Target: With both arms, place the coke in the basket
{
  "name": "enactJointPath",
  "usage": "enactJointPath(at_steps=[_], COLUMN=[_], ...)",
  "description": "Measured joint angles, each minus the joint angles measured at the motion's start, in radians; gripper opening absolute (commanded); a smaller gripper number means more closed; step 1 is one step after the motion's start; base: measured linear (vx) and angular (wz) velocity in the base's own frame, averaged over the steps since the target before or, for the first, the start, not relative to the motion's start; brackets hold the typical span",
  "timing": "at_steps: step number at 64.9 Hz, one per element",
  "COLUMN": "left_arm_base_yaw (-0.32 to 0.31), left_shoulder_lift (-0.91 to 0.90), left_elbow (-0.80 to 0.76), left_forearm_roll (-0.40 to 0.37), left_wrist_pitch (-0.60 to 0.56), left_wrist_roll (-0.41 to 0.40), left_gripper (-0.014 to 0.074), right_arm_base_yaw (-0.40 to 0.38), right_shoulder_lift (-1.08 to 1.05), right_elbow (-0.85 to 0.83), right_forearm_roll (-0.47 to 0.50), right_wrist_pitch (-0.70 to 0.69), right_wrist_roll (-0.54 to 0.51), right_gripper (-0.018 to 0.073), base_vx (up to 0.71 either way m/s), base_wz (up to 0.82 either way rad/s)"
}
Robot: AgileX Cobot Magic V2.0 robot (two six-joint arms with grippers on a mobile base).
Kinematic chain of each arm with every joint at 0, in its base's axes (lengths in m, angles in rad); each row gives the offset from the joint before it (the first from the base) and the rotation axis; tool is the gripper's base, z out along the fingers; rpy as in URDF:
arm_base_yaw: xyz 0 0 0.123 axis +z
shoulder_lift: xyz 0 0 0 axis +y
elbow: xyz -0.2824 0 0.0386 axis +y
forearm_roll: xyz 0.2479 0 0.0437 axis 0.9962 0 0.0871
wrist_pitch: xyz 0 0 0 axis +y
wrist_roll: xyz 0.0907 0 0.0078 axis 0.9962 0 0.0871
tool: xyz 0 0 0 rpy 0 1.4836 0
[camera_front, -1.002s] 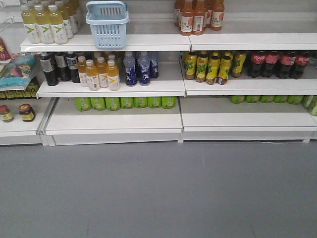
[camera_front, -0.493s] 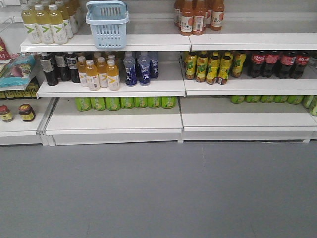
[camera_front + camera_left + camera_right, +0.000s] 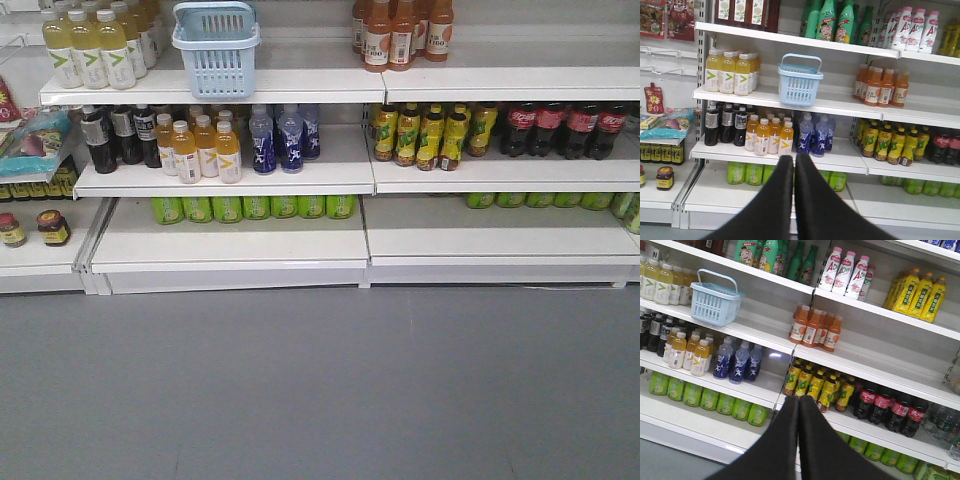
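Nothing on display has moved; only my view nudges slightly.
My left gripper (image 3: 793, 159) and right gripper (image 3: 799, 401) are pressed together, empty; the coke (image 3: 565, 130) stands far right on the middle shelf (image 3: 520, 172), the basket (image 3: 216, 50) upper left: reaching not yet begun.

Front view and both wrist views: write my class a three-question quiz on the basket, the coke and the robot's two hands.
1. True or false: the basket stands on the same shelf as the coke bottles.
2. Choose one. The left hand and the right hand are: A) both shut and empty; B) both wide open; C) each holding a bottle.
3. Fill the gap: in the front view, the coke bottles stand directly to the ____ of the yellow-labelled bottles.

Key: 1 false, the basket is one shelf higher. 2 A. 3 right.
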Motion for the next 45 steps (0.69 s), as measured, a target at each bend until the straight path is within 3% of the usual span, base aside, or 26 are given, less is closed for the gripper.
enactJointPath(at_steps=[45], left_arm_base_yaw=[0.000], left_shoulder_lift=[0.000], left_elbow=[0.000], left_forearm_roll=[0.000], left_wrist_pitch=[-0.001], left_wrist_roll=[0.000], left_gripper=[-0.0006], right_arm_base_yaw=[0.000], right_shoulder_lift=[0.000], right_elbow=[0.000], right_forearm_roll=[0.000], right_wrist_pitch=[0.000], right_wrist_roll=[0.000], right_gripper=[-0.0009], base_vx=[0.04], base_wz=[0.01])
